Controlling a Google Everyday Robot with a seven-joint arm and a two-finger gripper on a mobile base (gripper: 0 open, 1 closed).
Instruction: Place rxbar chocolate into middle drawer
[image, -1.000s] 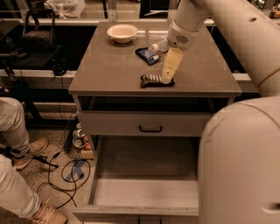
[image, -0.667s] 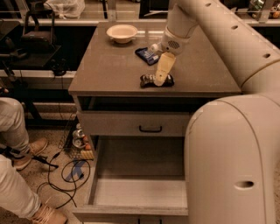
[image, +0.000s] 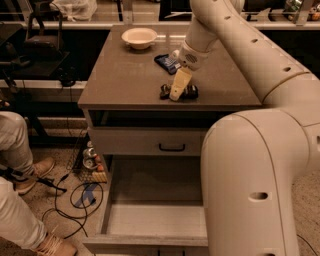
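The rxbar chocolate (image: 189, 92), a dark bar, lies on the cabinet top near its front edge. My gripper (image: 177, 90) reaches down onto it from the upper right, its pale fingers (image: 178, 84) over the bar's middle and left part. The middle drawer (image: 150, 220) is pulled open below, its pale floor bare; my arm hides its right side.
A blue-wrapped bar (image: 165, 62) lies just behind the gripper. A white bowl (image: 139, 36) stands at the back of the cabinet top (image: 120, 80). The upper drawer with a black handle (image: 171, 147) is closed. A person's legs (image: 20, 200) and cables (image: 75, 195) are at the left on the floor.
The gripper has come down and slightly left onto the dark bar. The arm fills more of the right side.
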